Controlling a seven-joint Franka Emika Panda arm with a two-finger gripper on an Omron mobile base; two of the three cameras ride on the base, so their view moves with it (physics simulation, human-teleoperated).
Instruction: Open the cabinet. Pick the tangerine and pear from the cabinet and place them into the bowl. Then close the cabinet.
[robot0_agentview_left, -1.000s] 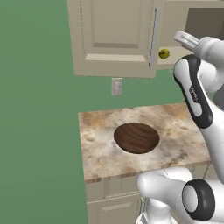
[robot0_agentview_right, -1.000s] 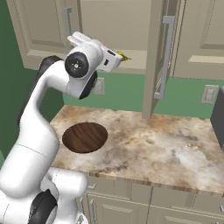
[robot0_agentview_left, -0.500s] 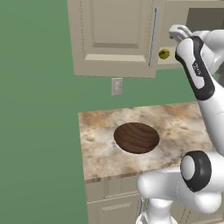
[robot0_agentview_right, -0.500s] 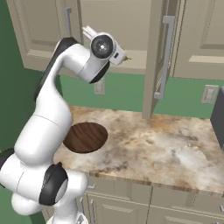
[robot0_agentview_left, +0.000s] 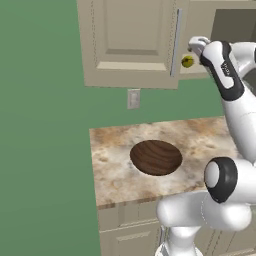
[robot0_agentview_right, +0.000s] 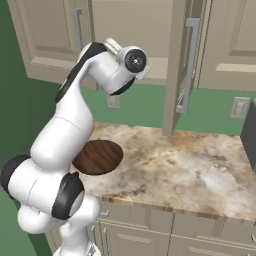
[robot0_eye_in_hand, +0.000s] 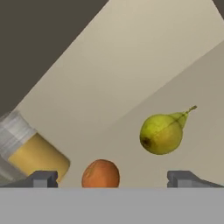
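my gripper (robot0_eye_in_hand: 112, 178): spread wide, grasping nothing
tangerine (robot0_eye_in_hand: 100, 174): just ahead, between my fingertips
pear (robot0_eye_in_hand: 162, 132): farther in, toward my right fingertip, untouched

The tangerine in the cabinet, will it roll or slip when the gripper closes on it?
The tangerine looks round and smooth, so it would probably roll if nudged. It sits between the open gripper tips, so a centred squeeze should hold it. It seems small and likely light.

A kitchen: beige cabinet (robot0_agentview_left: 130, 42) (doors open), marbled counter (robot0_agentview_right: 200, 170).
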